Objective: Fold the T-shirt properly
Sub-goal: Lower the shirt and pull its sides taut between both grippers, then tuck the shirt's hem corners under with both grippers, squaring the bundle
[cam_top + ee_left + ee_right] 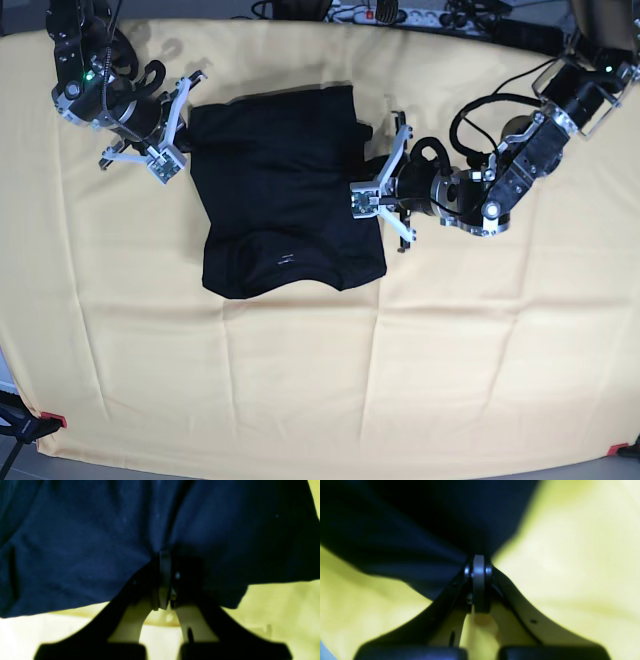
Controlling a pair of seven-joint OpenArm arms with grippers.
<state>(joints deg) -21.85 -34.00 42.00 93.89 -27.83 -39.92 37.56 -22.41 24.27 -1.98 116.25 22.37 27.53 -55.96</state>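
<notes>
The dark navy T-shirt (280, 190) lies partly folded on the yellow cloth, collar end toward the front. My left gripper (360, 197) is at its right edge, shut, and the navy cloth (87, 542) bunches into folds at the closed fingertips of the left gripper (166, 553). My right gripper (186, 125) sits at the shirt's back left corner. In the right wrist view the right gripper (478, 557) is shut too, with the T-shirt (420, 537) fanning out in pleats from its tips.
A pale yellow cloth (300, 380) covers the whole table. A power strip and cables (400, 15) run along the back edge. The left arm's body (490, 190) stretches in from the right. A red marker (50, 418) sits at the front left corner.
</notes>
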